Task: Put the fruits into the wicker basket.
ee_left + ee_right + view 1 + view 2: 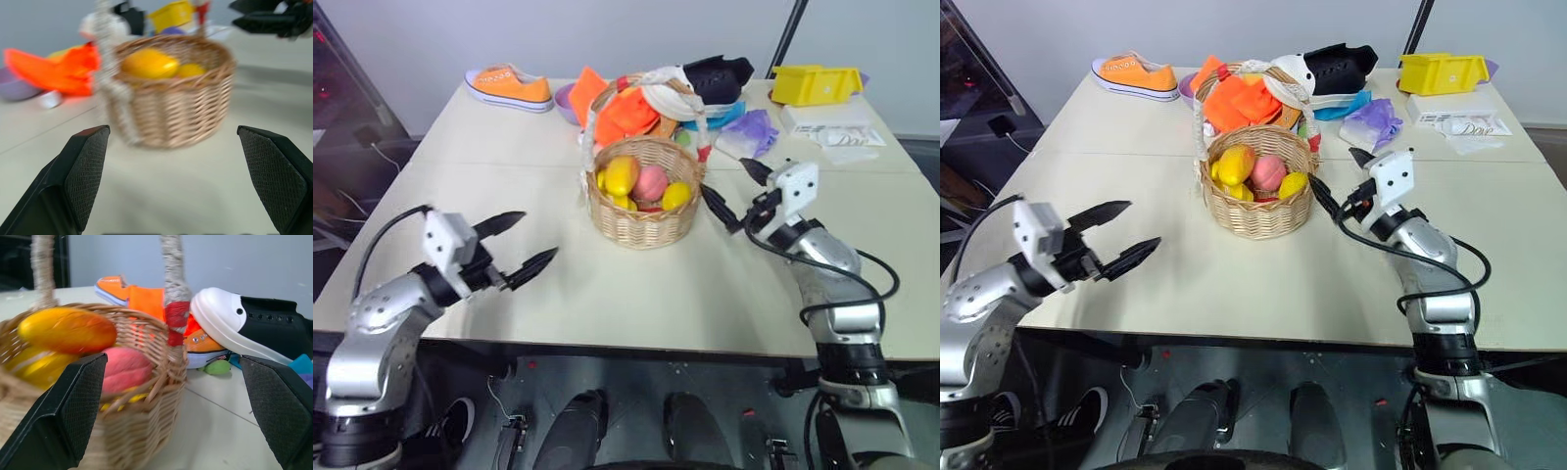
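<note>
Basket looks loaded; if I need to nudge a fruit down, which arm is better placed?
Right, probably. The right gripper is open beside the basket rim, near the peach; the left gripper sits farther off.

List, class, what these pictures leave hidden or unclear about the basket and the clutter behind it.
- Wicker basket: its floor, hidden in the eye views by the mango, peach and other yellow fruit.
- Peach: lower part, hidden in the right wrist view by the basket wall.
- Paper: its writing is too small to read.
- Orange cloth: what lies beneath is covered.

"Dove" on a white package [1472, 126] at the table's far right corner
</note>
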